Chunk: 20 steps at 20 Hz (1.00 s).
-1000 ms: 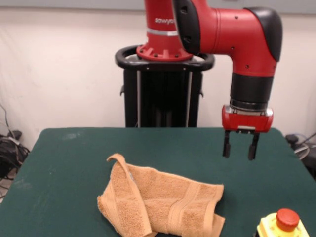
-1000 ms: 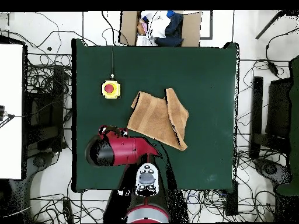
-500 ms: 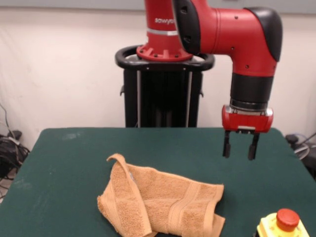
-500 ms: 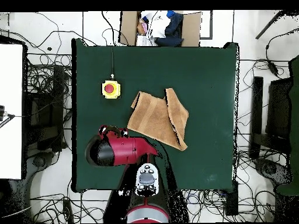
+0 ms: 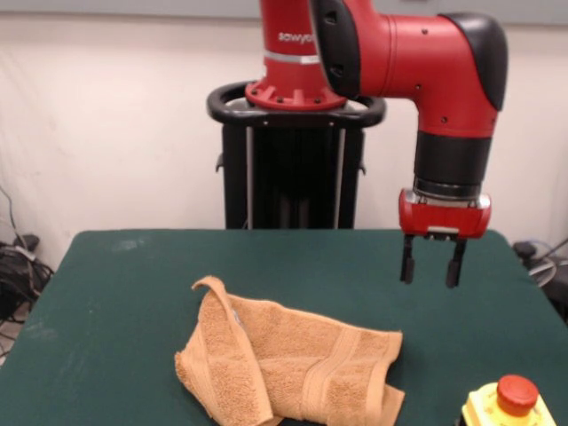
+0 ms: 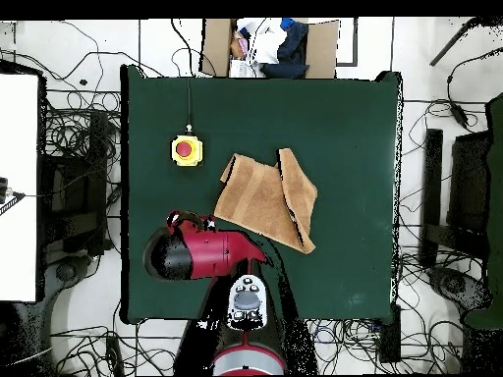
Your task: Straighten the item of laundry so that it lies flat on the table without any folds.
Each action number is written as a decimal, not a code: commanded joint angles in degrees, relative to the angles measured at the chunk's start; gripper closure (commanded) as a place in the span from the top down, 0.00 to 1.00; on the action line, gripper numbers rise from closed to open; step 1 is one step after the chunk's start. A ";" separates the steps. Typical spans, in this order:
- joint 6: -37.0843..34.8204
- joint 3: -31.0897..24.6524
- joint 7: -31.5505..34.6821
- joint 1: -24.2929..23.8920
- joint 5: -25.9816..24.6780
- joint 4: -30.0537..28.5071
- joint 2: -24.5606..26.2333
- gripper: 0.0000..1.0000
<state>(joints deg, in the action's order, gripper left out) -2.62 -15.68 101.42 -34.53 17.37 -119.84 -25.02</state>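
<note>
An orange-tan towel [image 5: 288, 366] lies rumpled on the dark green table [image 5: 124, 293], near the front edge in the front view. One side is folded over the rest, with a corner curling up, and a flat woven band crosses it. From overhead the towel [image 6: 265, 198] sits near the table's middle, its right part doubled over. My gripper [image 5: 431, 282] hangs open and empty above the table, up and to the right of the towel, apart from it. In the overhead view the red arm [image 6: 201, 252] hides the gripper.
A yellow box with a red button [image 5: 510, 404] stands at the front right corner, seen from overhead as the button box [image 6: 187, 149] with a cable running off the table. A cardboard box with cloth [image 6: 267, 44] sits beyond the table's top edge. Cables cover the floor around.
</note>
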 commanded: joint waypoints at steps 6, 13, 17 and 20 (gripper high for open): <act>-5.45 2.95 11.14 5.15 1.11 -3.17 -1.82 1.00; -5.07 6.98 12.44 7.89 2.27 -3.92 -2.39 1.00; -1.50 10.17 13.03 10.17 2.98 -1.48 0.50 1.00; 0.02 12.82 13.39 12.26 4.04 1.21 2.47 1.00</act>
<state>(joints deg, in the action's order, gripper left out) -3.02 -6.98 101.42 -26.46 17.37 -121.93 -26.83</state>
